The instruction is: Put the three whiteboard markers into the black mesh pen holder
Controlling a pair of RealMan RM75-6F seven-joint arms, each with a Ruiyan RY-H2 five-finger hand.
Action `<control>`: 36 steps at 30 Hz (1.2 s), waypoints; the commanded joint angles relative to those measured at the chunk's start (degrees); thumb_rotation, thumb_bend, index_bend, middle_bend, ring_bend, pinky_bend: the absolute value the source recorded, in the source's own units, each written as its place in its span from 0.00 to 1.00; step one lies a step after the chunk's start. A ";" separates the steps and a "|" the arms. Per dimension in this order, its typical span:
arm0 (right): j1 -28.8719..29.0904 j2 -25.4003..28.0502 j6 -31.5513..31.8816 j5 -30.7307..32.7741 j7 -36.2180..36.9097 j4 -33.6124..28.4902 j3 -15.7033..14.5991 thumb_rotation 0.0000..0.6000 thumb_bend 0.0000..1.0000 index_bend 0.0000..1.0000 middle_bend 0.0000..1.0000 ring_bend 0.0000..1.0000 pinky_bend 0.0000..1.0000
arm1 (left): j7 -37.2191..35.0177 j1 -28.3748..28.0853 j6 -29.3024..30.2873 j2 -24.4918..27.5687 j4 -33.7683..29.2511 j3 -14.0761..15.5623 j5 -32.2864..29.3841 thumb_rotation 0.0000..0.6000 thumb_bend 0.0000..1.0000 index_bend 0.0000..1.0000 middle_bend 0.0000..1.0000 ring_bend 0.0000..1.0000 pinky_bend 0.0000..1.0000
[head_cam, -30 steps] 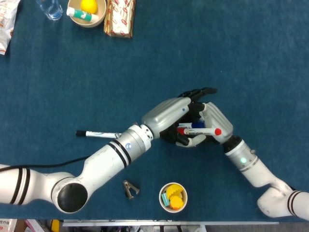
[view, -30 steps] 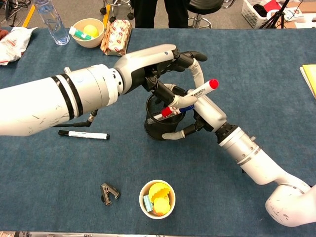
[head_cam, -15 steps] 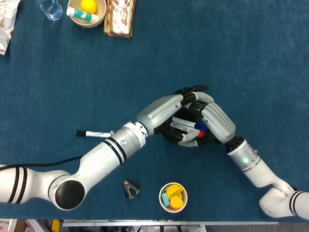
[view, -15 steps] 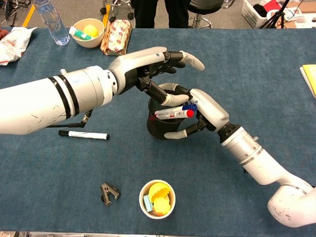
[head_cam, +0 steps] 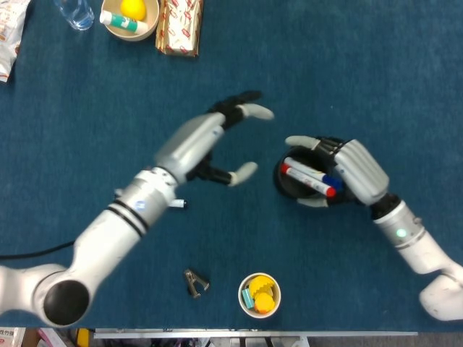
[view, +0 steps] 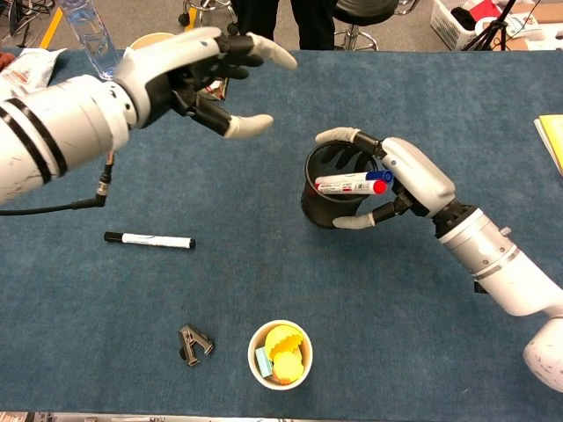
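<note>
My right hand (view: 415, 180) grips the black mesh pen holder (view: 327, 204) from its right side, fingers curled around the wall. A red-capped marker (view: 346, 186) and a blue-capped marker (view: 378, 177) lie almost flat across the holder's mouth, against my palm; the head view shows the red marker (head_cam: 302, 176) and the holder (head_cam: 289, 186) too. My left hand (view: 201, 72) hovers open and empty to the upper left of the holder, well apart from it. A black marker (view: 148, 239) lies on the blue cloth at the left; in the head view my left forearm (head_cam: 137, 210) hides most of it.
Near the front edge are a bowl of small yellow items (view: 280, 353) and a small metal clip (view: 195, 343). At the back left stand a bowl with a lemon (head_cam: 130, 16), a snack packet (head_cam: 179, 27) and a water bottle (view: 92, 35). Something yellow (view: 550, 145) lies at the right edge.
My left hand has let go and drawn away up and to the left, opening. My right hand has carried the holder to the right, with the red and blue markers across its mouth.
</note>
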 commanded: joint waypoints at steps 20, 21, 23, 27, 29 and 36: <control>-1.94 18.08 7.36 -0.98 -9.74 -17.36 3.35 1.00 0.00 0.43 0.53 0.44 0.49 | 25.64 14.87 14.93 1.21 7.20 18.94 25.44 1.00 0.35 0.29 0.01 0.00 0.01; -1.97 18.68 7.44 -0.95 -10.08 -17.82 3.53 1.00 0.00 0.43 0.53 0.44 0.49 | 25.74 15.22 14.78 0.79 7.71 19.25 25.52 1.00 0.35 0.29 0.01 0.00 0.01; -2.08 19.91 7.59 -0.82 -10.67 -18.79 3.92 1.00 0.00 0.43 0.53 0.44 0.49 | 25.30 15.82 13.71 -0.14 9.02 19.91 25.29 1.00 0.35 0.29 0.00 0.00 0.01; -2.52 21.26 7.77 -0.39 -11.09 -19.97 4.37 1.00 0.00 0.43 0.53 0.44 0.49 | 24.22 16.57 11.75 -2.53 12.52 20.55 25.48 1.00 0.35 0.29 0.00 0.00 0.01; -2.69 21.58 7.67 -0.30 -11.11 -20.18 4.38 1.00 0.01 0.43 0.53 0.44 0.49 | 23.71 16.92 11.30 -3.89 14.62 20.75 26.55 1.00 0.35 0.30 0.00 0.00 0.01; -3.09 21.56 7.23 -0.15 -10.77 -19.77 4.41 1.00 0.01 0.43 0.53 0.44 0.49 | 20.50 17.16 7.49 -7.43 19.72 20.20 26.64 1.00 0.35 0.34 0.00 0.00 0.01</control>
